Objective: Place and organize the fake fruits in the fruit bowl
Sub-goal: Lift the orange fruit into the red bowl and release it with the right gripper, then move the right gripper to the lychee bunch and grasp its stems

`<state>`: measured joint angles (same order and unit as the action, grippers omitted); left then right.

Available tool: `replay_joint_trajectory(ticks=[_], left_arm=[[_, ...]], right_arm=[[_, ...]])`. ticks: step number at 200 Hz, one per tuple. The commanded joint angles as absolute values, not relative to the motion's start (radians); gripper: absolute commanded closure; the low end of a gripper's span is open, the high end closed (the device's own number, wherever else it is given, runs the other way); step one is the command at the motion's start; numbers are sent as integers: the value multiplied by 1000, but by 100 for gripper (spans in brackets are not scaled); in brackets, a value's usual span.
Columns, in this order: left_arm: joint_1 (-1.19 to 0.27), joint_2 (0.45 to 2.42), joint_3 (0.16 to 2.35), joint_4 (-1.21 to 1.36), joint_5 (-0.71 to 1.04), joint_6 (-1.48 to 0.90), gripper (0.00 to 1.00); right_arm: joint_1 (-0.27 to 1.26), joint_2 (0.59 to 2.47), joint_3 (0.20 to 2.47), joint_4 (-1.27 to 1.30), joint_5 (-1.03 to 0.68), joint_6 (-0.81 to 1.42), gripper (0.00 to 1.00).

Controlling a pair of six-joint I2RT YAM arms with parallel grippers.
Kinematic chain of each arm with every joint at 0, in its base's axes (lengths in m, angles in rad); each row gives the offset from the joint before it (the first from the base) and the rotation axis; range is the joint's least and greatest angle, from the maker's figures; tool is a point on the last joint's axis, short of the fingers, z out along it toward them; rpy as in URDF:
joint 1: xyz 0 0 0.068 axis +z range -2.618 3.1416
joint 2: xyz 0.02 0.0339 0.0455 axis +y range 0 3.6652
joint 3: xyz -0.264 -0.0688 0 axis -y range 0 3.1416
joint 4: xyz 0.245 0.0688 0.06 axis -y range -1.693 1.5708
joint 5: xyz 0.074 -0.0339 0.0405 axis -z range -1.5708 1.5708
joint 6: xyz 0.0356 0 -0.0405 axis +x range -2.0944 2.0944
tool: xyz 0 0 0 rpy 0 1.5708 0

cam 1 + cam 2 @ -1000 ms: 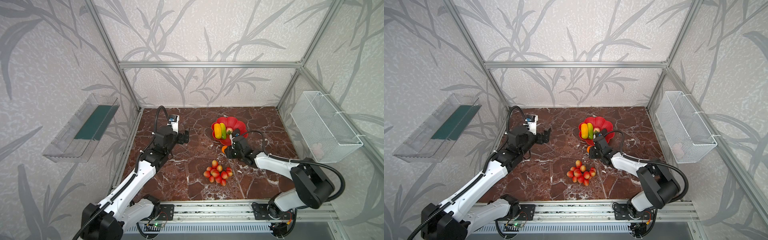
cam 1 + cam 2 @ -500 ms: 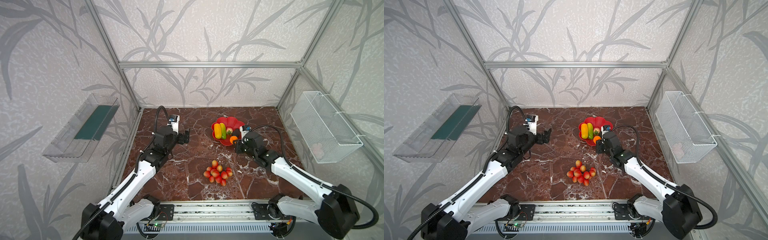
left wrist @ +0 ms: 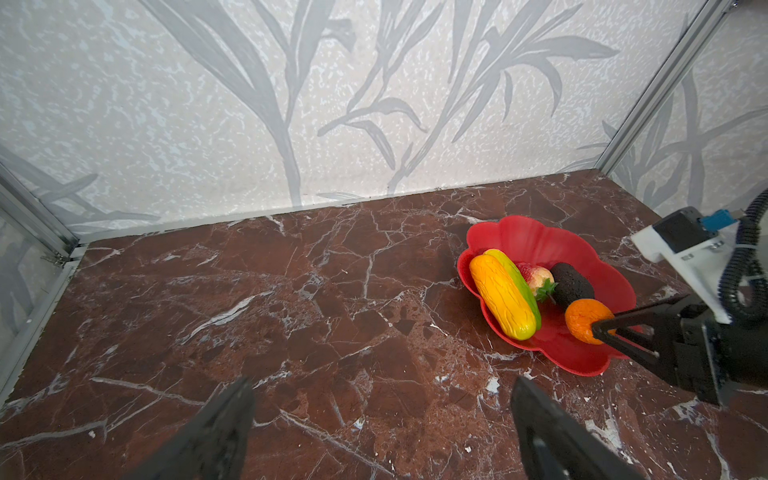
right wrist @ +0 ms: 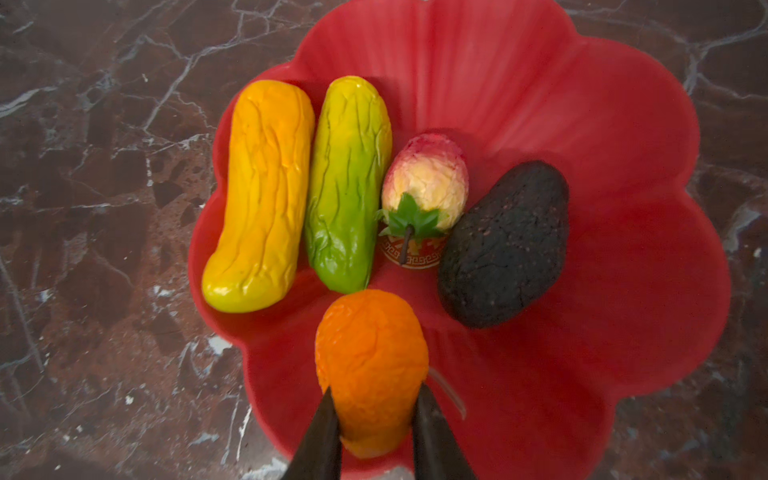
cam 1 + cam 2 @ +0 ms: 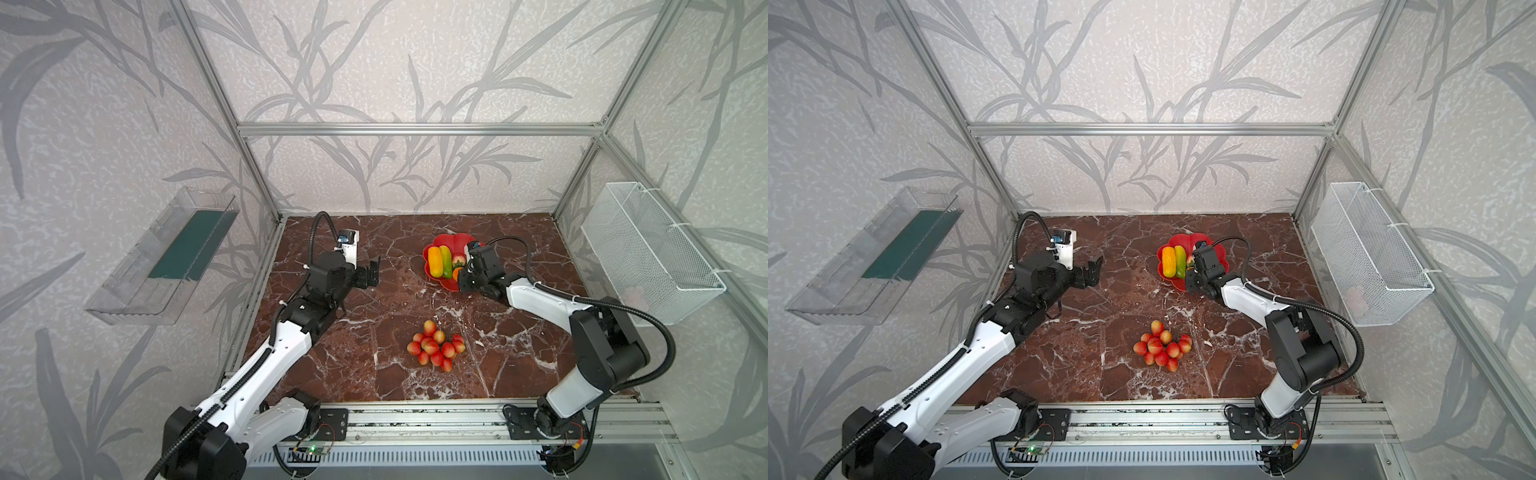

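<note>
Fake fruits (image 5: 435,262) are mostly in the glossy red flower-shaped bowl (image 4: 582,104): yellow-orange oblong (image 4: 262,191), green oblong (image 4: 349,183), strawberry (image 4: 424,178), dark rough avocado (image 4: 507,245); right gripper (image 4: 375,388) clamps the small orange ball (image 4: 370,340) over its rim; the red-yellow oval bunch (image 5: 436,349) lies on the marble table (image 5: 365,374), not yet placed; left gripper (image 3: 382,384) gapes empty.

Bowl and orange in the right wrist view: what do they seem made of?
Bowl: probably moulded plastic, glossy, with soft highlights and ribbed petals. Orange, in the right gripper: seemingly plastic or rubber, wrinkled skin with a slight sheen.
</note>
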<state>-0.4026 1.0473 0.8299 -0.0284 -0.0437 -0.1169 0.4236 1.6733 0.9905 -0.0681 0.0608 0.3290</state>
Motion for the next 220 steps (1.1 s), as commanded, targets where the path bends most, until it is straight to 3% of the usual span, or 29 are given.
replay_joint_trajectory(ticks=[1, 15, 46, 73, 124, 164, 220], left_arm=[[-396, 1021, 844, -12, -40, -120, 4], [-396, 1022, 844, -12, -40, -119, 4], [-396, 1021, 844, -11, -41, -118, 4], [-396, 1028, 844, -11, -38, -120, 4], [-394, 1038, 844, -10, -36, -122, 4], [-393, 1059, 844, -8, -29, -128, 4], [-393, 1083, 844, -6, -14, -143, 4]], right_arm=[[405, 1736, 1048, -50, 38, 321, 72], [397, 1766, 1073, -61, 20, 324, 66], [394, 1767, 1109, -88, 11, 327, 39], [394, 1668, 1090, -105, 0, 331, 30], [410, 1318, 824, -143, -93, 403, 28], [510, 1060, 644, -294, -97, 458, 27], [615, 930, 482, -278, -129, 644, 27]])
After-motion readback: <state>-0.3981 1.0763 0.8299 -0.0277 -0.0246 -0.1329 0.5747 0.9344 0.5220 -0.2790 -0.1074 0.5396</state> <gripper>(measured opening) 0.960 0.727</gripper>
